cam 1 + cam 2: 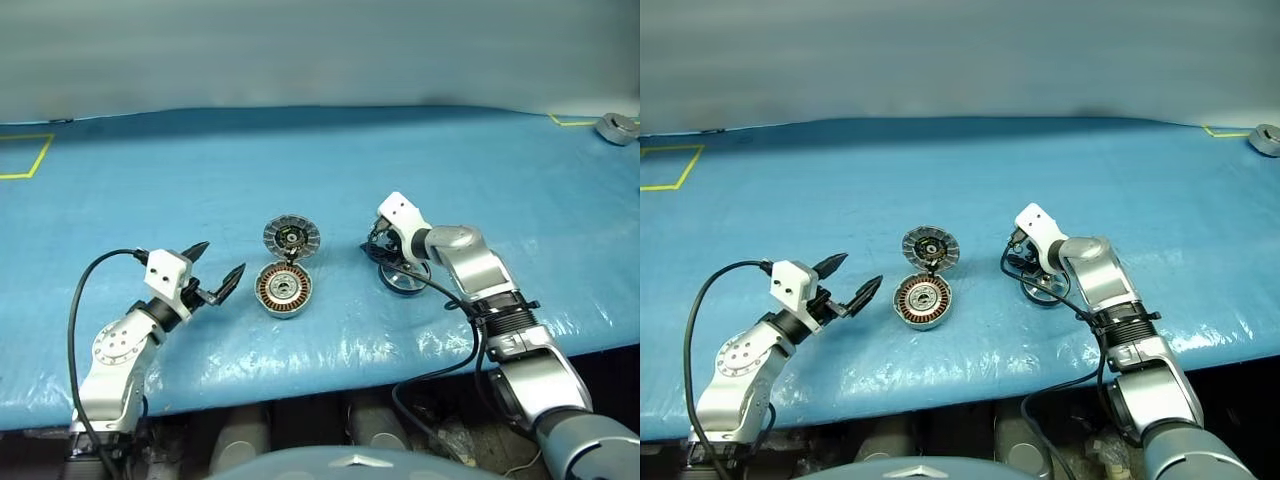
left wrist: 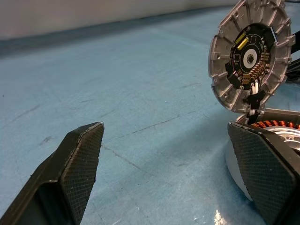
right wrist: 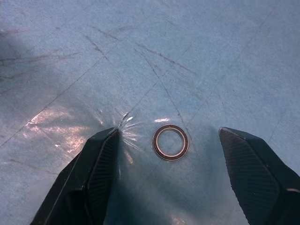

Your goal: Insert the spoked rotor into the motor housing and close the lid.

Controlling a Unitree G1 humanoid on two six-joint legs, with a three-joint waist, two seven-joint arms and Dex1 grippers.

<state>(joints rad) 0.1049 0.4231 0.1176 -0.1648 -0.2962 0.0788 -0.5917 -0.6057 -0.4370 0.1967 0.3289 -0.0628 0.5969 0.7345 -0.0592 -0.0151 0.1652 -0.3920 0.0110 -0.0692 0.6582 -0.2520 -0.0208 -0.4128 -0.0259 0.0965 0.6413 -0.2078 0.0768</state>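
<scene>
While poised over the pick-up, step in hand: fetching the small ring, judged not yet gripped.
Rotor place: flat on the blue sheet (image 1: 450, 170), well to the right of the motor housing (image 1: 284, 289), right under the right arm's wrist in the head views.
Housing place: near the front edge of the sheet, copper windings facing up, centre hub bare, nothing seated in it.
Lid (image 1: 291, 237) place: standing tilted at the far rim of the housing, dark inner face towards the robot, touching or nearly touching that rim; open, so not in the way of insertion.
Right gripper (image 3: 168, 133): fingers wide apart, pointing down at the sheet, clamped on nothing; one fingertip (image 3: 108, 140) seems to press the sheet, judging by the puckers around it.
Between the right fingers: a small ring (image 3: 170, 142) lying flat; cannot tell whether part of the rotor or a separate piece.
Left gripper (image 1: 222, 258): fingers spread fully, empty, hovering level just left of the housing, touching nothing.
Next move, as a judgement: closing on the small ring without sliding it, lifting; later, carrying the rotor left over the housing, lowering centred on the hub.
Afterwards: tipping the lid down onto the housing.
Risk: thin metal slipping flat against the slick sheet.
</scene>
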